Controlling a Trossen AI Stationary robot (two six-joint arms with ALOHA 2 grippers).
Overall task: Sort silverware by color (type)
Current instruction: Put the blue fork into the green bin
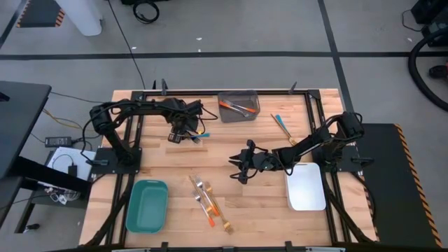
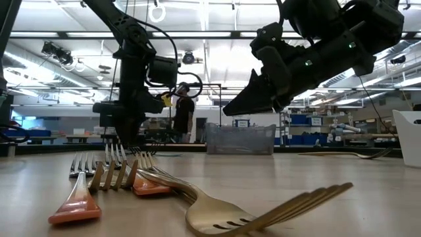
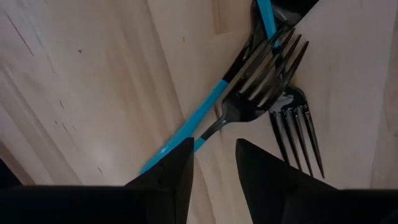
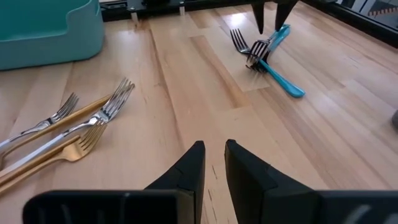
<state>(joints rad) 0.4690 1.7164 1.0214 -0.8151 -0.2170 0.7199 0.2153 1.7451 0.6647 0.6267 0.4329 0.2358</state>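
Directly beneath the left claw (image 3: pixel 214 163), crossed blue-handled forks (image 3: pixel 249 93).

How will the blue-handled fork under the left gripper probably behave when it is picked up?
The blue-handled fork looks thin and rigid, so it should probably stay stiff and feel light. Its tines cross a second fork, so that one may shift or get dragged. The left gripper, open above the slim, smooth-looking handle, might let it pivot if gripped off-centre.

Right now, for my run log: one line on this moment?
left gripper: open above blue forks | right gripper: empty, mid-table | grey bin: holds orange-handled pieces
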